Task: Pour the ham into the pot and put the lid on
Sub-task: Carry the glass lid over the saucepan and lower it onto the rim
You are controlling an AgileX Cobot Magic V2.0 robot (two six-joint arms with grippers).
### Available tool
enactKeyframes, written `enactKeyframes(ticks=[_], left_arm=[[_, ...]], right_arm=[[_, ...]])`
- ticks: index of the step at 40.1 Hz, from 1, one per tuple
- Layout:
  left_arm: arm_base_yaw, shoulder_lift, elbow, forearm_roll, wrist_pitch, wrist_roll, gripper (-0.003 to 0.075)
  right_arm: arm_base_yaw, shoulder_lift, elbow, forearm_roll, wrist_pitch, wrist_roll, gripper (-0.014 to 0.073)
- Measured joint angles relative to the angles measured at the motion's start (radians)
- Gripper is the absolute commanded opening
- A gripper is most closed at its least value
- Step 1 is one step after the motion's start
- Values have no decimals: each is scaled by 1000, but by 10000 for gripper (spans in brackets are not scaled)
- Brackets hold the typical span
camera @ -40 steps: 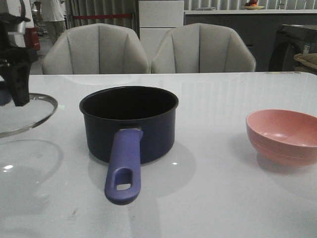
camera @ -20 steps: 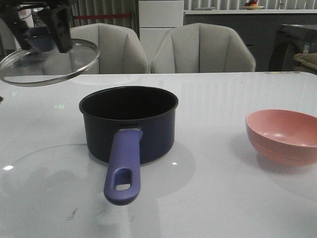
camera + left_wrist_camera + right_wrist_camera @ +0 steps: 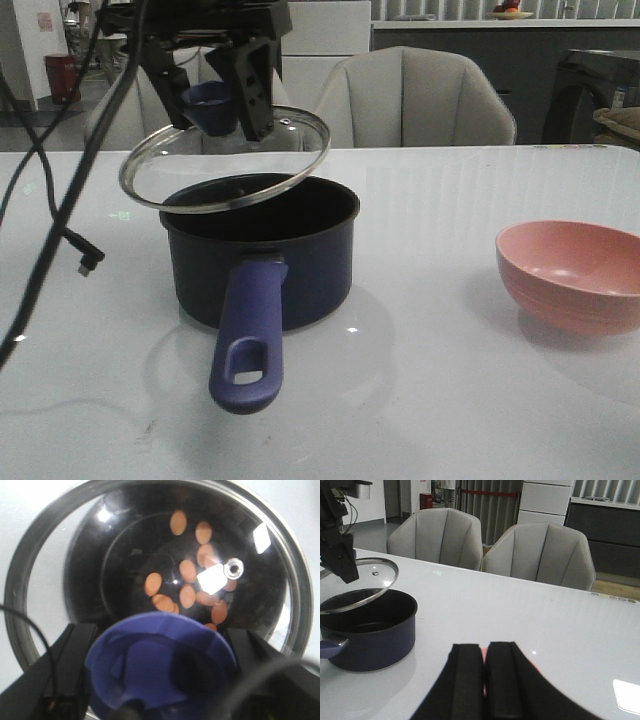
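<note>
Overhead in the front view, the lid (image 3: 225, 160) is held tilted in the air just above the pot (image 3: 260, 250), its near-left rim lower and overlapping the pot's rim in the picture. The left gripper (image 3: 212, 105) is closed on the lid's blue knob (image 3: 210, 103), a finger on each side of it. The pot stands on the white surface (image 3: 430, 400) with its purple-blue handle (image 3: 248, 335) pointed toward the camera. A pink bowl (image 3: 572, 275) is seen well apart on the right, and a black cable (image 3: 60, 210) hangs down at the left.

From the left wrist view, the ham (image 3: 187, 582) is seen through the glass as many pale-orange oval slices scattered on the black pot floor. The knob fills the lower middle, flanked by the two dark fingers (image 3: 60, 665).

From the right wrist view, the right gripper (image 3: 484, 680) is shown with its fingers pressed together on nothing, low over the surface, a sliver of pink glimpsed behind them. The pot and the tilted lid are seen far off, with two grey chairs (image 3: 540, 555) behind the surface.
</note>
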Motion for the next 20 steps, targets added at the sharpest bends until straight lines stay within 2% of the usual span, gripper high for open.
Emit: enactKeyframes(ticks=[13, 20], left_arm=[[-11, 49, -10, 0, -12, 0, 122], [-11, 96, -90, 0, 19, 0, 122]], right_arm=[[0, 0, 0, 0, 0, 0, 153], [0, 0, 0, 0, 0, 0, 153]])
